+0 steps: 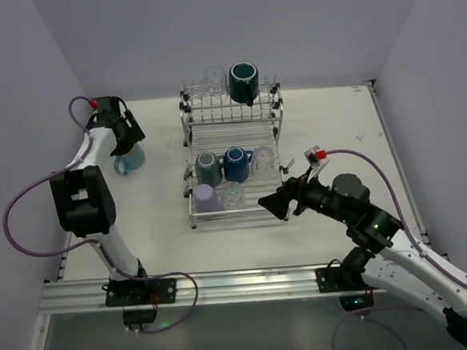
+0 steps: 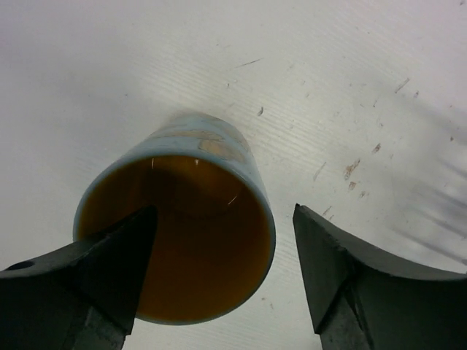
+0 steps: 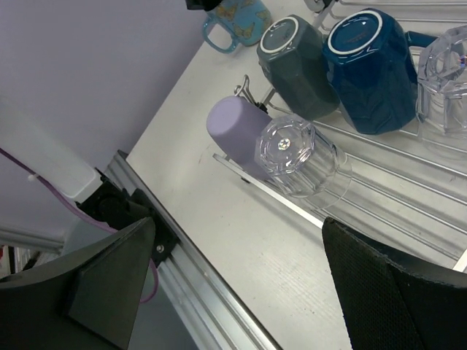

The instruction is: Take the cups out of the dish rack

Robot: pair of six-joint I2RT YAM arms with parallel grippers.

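- The left gripper fills the bottom of its wrist view. Its dark fingers are spread wide and grip nothing.
- Just under it the light blue mug stands upright on the table, orange inside showing. One finger hangs over the mouth and the other stands clear to the side. I cannot tell whether either touches the rim.
- From above, this mug sits on the table well to the left of the dish rack, so I judge it unloaded and set free, or about to be.
- The right gripper is also wide open and empty, hovering at the rack's near edge.
- Just beyond it lie the front tumbler and the purple cup, side by side with bases toward the wrist camera.
- Behind them in the lower tray are the teal mug, the dark blue mug and the side tumbler.
- On the raised tier sit the dark mug and the clear glasses; I cannot settle how many glasses there are.
- In my judgement the job is barely begun: one cup is out, and five in the tray plus the upper tier await.
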